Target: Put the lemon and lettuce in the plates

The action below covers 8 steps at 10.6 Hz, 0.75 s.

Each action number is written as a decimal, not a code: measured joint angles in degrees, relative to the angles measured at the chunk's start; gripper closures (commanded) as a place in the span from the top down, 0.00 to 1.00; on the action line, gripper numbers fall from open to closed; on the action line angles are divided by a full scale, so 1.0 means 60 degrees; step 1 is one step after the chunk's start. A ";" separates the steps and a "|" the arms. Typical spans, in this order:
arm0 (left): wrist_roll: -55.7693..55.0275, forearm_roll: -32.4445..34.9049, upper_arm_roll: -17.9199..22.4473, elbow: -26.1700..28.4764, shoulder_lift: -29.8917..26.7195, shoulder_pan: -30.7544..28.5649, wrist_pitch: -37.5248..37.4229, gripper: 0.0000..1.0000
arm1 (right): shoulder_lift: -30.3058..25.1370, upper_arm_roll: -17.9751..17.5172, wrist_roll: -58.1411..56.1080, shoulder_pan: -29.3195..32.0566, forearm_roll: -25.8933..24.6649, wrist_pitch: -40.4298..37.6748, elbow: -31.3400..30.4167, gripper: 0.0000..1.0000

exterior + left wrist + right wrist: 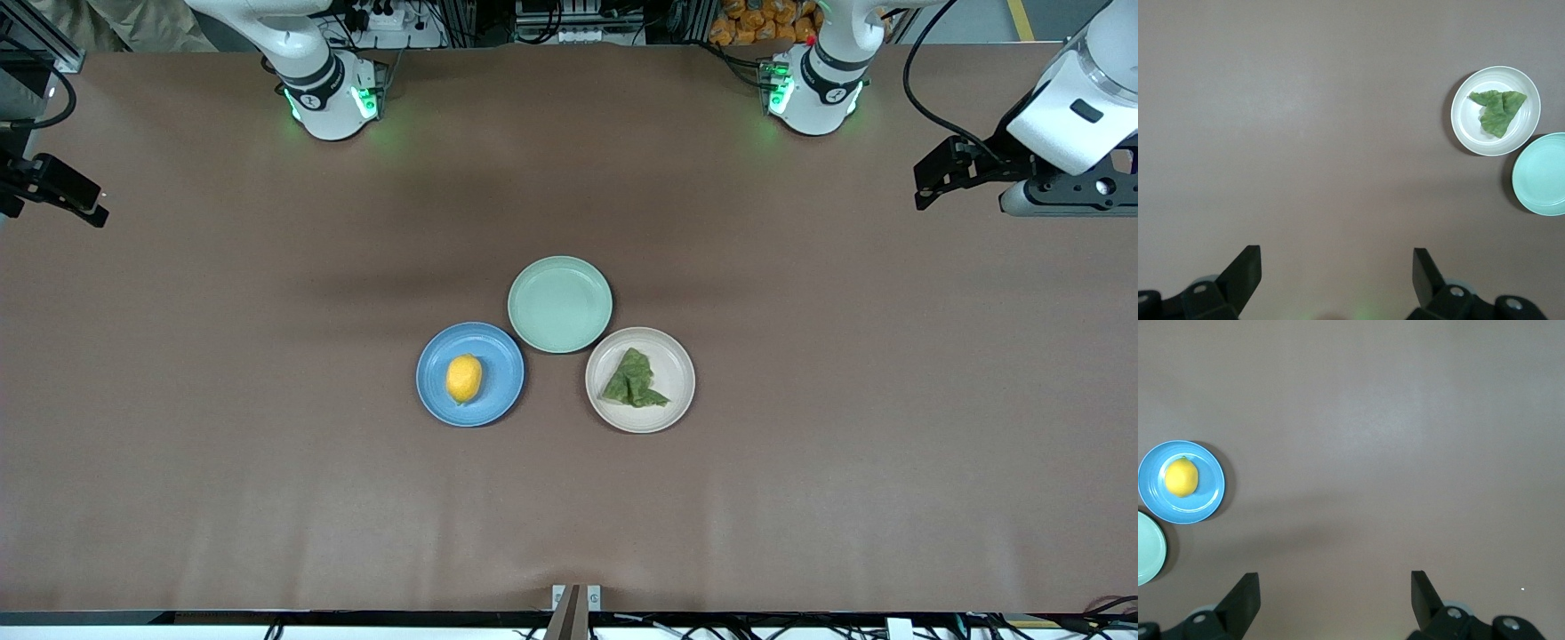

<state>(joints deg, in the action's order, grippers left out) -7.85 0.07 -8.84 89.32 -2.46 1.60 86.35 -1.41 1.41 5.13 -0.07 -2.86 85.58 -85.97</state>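
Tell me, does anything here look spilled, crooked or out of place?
Nothing stands out. The lemon sits in the blue plate, the lettuce in the cream plate, the green plate bare. Both grippers, left and right, hang open over bare table.

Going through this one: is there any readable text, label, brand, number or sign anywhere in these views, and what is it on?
None can be read.
The blue plate, the cream plate and the mint-green plate carry no print.
The lemon and the lettuce bear no sticker or tag.
The brown table shows no markings.
The round mark on each arm base by the green lights is too small to read.
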 measured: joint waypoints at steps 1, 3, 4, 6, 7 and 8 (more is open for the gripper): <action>0.0000 -0.0001 -0.0003 0.0000 0.0000 0.0000 0.0000 1.00 | 0.0028 -0.0001 0.0000 -0.0073 -0.0015 0.0000 0.0007 1.00; 0.0000 -0.0017 -0.0010 0.0000 0.0000 0.0013 0.0000 1.00 | 0.0053 0.0002 0.0000 -0.0234 -0.0033 0.0003 0.0016 1.00; 0.0000 -0.0024 -0.0015 0.0000 0.0001 0.0018 0.0000 1.00 | 0.0092 0.0001 0.0001 -0.0296 -0.0044 0.0023 0.0016 1.00; 0.0000 -0.0029 -0.0062 -0.0001 0.0015 0.0021 0.0018 1.00 | 0.0220 0.0002 0.0001 -0.0327 -0.0056 0.0216 0.0017 1.00; -0.0011 -0.0029 -0.0126 -0.0004 0.0029 0.0022 0.0027 1.00 | 0.0257 0.0003 0.0001 -0.0327 -0.0059 0.0246 0.0022 1.00; -0.0116 -0.0029 -0.0176 -0.0009 0.0042 0.0023 0.0067 1.00 | 0.0270 0.0004 0.0001 -0.0327 -0.0060 0.0248 0.0030 1.00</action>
<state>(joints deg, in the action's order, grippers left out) -8.55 -0.10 -9.90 89.27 -2.21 1.74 86.75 0.21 1.43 5.14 -2.03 -3.22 87.07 -85.79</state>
